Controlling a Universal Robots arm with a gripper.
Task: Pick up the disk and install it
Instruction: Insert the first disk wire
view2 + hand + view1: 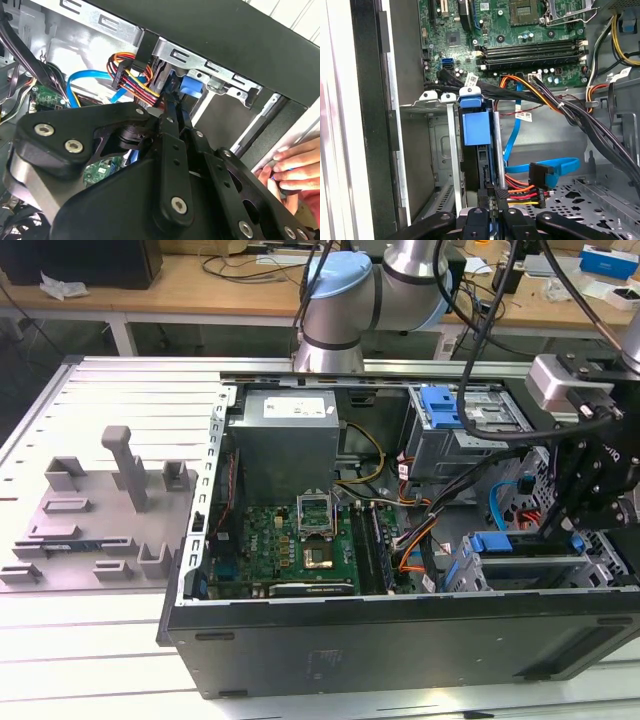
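Observation:
The disk [476, 127] stands on edge in the grey drive cage [451, 150] at the case's corner, its blue carrier rail and end tab facing the motherboard. My gripper [493, 196] is at the disk's other end, black fingers [502, 192] closed tight on its thin edge. In the second wrist view the fingers [170, 120] converge just short of the blue tab of the disk [190, 89]. In the exterior view the gripper [553, 532] reaches down into the cage [530, 575] on that view's right, beside the blue rail of the disk [492, 542].
Orange, red and blue cables [540, 177] run close beside the cage. The motherboard [300, 540] and power supply [285, 435] fill the case's left half in the exterior view. Another cage with a blue latch [440, 405] sits at the back. A person's hand [292, 165] rests outside the case wall. A grey fixture [100, 510] lies at the exterior view's left.

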